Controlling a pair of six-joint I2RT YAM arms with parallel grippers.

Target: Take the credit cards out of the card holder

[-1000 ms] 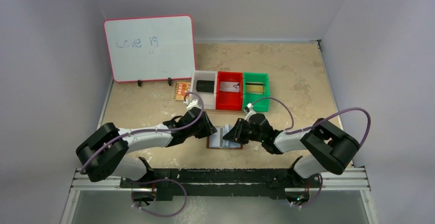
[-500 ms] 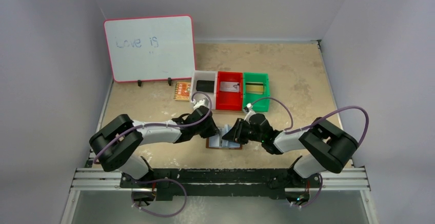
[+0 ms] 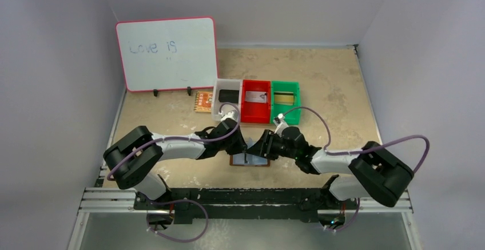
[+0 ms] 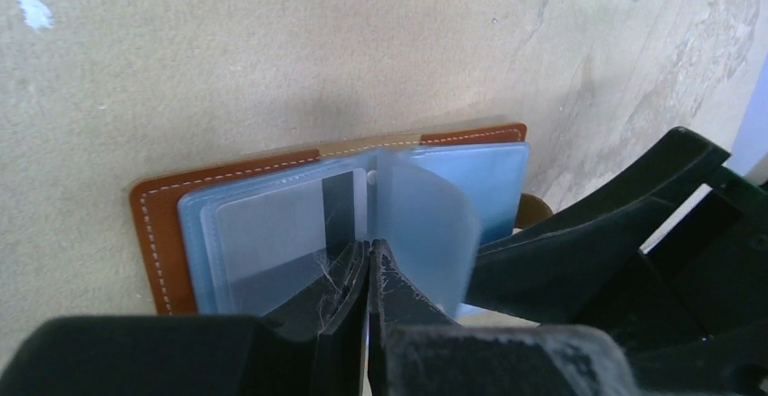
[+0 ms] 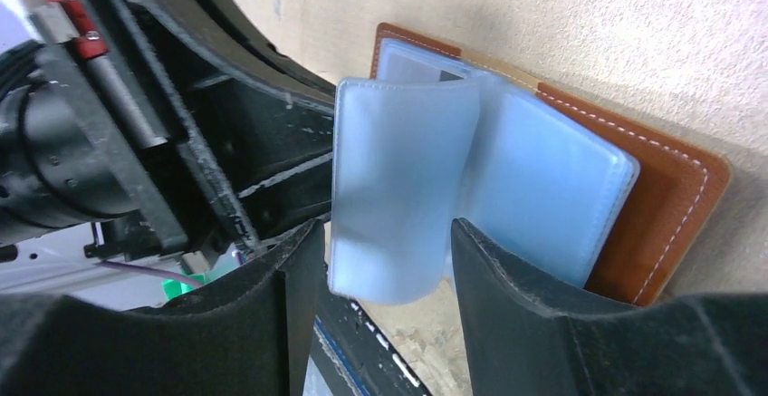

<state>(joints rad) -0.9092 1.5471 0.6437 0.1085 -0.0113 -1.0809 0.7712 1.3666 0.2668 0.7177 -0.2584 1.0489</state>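
Note:
The brown card holder (image 3: pixel 250 160) lies open on the table between the two grippers. In the left wrist view the card holder (image 4: pixel 149 233) shows pale blue pocket sleeves. A credit card with a dark stripe (image 4: pixel 337 206) sits inside the left sleeve. One sleeve leaf (image 4: pixel 426 219) stands up curled at the spine. My left gripper (image 4: pixel 369 246) is shut, its tips at the spine on the left sleeve; I cannot tell whether it pinches anything thin. My right gripper (image 5: pixel 385 224) is open, with the raised sleeve leaf (image 5: pixel 398 197) between its fingers and not clamped. Both show in the top view: the left gripper (image 3: pixel 242 147) and the right gripper (image 3: pixel 260 147).
A white bin (image 3: pixel 227 85), a red bin (image 3: pixel 255 112) and a green bin (image 3: pixel 285 112) stand in a row just behind the holder. An orange patterned notebook (image 3: pixel 202 100) lies left of them. A whiteboard (image 3: pixel 167 54) stands at the back left. The black rail (image 3: pixel 246 195) runs along the near edge.
My left gripper has moved right onto the holder's middle. The right forearm has stretched out lower, its elbow further right. A sleeve leaf now stands up between the grippers.

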